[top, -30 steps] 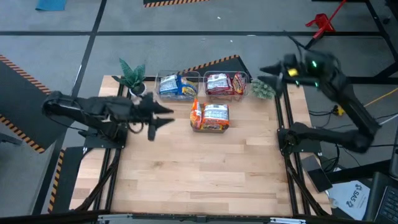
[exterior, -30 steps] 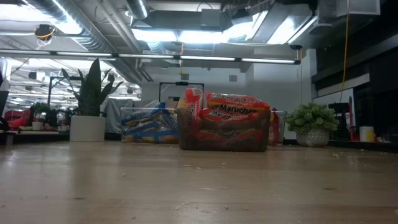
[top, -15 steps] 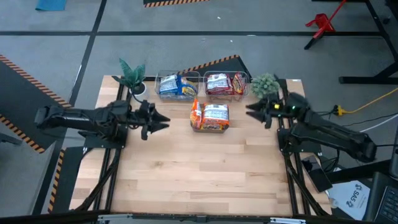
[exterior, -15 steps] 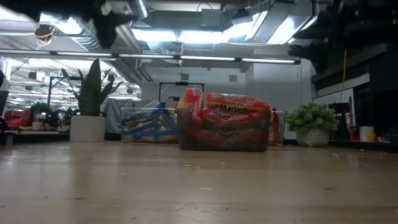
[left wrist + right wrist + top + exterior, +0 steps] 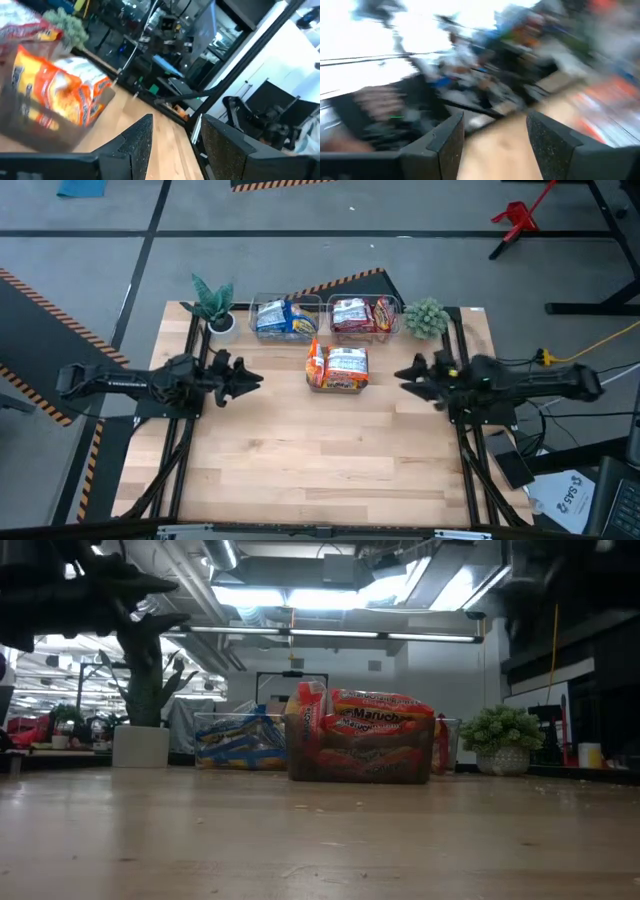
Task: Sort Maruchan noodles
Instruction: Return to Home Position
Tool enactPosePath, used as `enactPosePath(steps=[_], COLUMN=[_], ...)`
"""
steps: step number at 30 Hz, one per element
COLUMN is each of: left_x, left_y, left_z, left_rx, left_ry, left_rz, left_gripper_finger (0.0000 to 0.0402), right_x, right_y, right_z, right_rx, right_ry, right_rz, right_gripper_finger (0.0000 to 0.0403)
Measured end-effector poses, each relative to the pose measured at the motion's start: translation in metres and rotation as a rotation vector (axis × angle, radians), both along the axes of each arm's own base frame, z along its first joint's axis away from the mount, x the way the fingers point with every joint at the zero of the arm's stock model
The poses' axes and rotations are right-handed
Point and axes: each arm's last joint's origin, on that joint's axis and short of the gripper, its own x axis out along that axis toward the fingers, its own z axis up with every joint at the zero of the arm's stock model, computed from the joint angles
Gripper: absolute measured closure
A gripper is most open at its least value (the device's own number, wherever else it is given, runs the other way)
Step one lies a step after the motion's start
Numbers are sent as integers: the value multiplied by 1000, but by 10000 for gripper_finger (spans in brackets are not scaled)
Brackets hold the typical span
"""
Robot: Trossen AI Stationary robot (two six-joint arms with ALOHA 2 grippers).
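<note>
The Maruchan noodles sit in three clear bins at the table's far middle. Blue-white packets [image 5: 285, 317] fill the far left bin and red-white ones [image 5: 362, 314] the far right bin. Orange and red packets [image 5: 337, 367] stand upright in the front bin [image 5: 362, 758]. My left gripper [image 5: 247, 378] hovers open to the left of the front bin, pointing at it; the orange packets [image 5: 55, 95] show ahead of its fingers. My right gripper [image 5: 404, 372] hovers open to the right of that bin, nothing between its fingers [image 5: 552, 145].
A small potted plant [image 5: 212, 304] stands at the far left corner and a round bushy one [image 5: 425, 317] at the far right. Bare wood [image 5: 320, 450] spreads over the near half of the table. Dark frame rails [image 5: 462, 450] run along both side edges.
Both arms have come down and folded back toward their own sides of the table. My right gripper has swung from high over the far right plant toward the near edge, and now points level at the front bin. My left gripper has sunk and drawn a little leftward.
</note>
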Motion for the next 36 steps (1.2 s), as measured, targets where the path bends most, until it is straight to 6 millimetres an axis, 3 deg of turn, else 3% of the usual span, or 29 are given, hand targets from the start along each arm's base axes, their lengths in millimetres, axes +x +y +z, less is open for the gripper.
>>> enactPosePath(steps=[3, 6, 9, 14, 19, 23, 31, 36], left_x=[-3, -6, -7, -10, -11, -12, -13, -13], left_y=[3, 10, 15, 23, 28, 29, 31, 33], left_z=[3, 3, 2, -4, -10, -16, -25, -29], left_rx=[39, 50, 59, 68, 89, 122, 205, 241], left_ry=[-25, -27, -16, 47, 105, 156, 245, 314], left_rz=[14, 55, 46, 13, 13, -1, 38, 172], left_gripper_finger=[239, 239, 239, 239, 239, 239, 239, 239], right_x=[-13, -33, -54, -61, -43, -32, -32, -32], right_y=[3, -1, -5, -7, -9, -10, -14, -14], right_z=[33, 58, 63, 38, -16, -49, -57, -57], right_rx=[-112, -177, -179, -176, -135, -78, -63, -86], right_ry=[-119, -90, 17, 27, 38, 39, 129, 136], right_rz=[82, -14, -146, -214, -232, -231, -361, -377], right_gripper_finger=[205, 205, 205, 205, 205, 205, 205, 205])
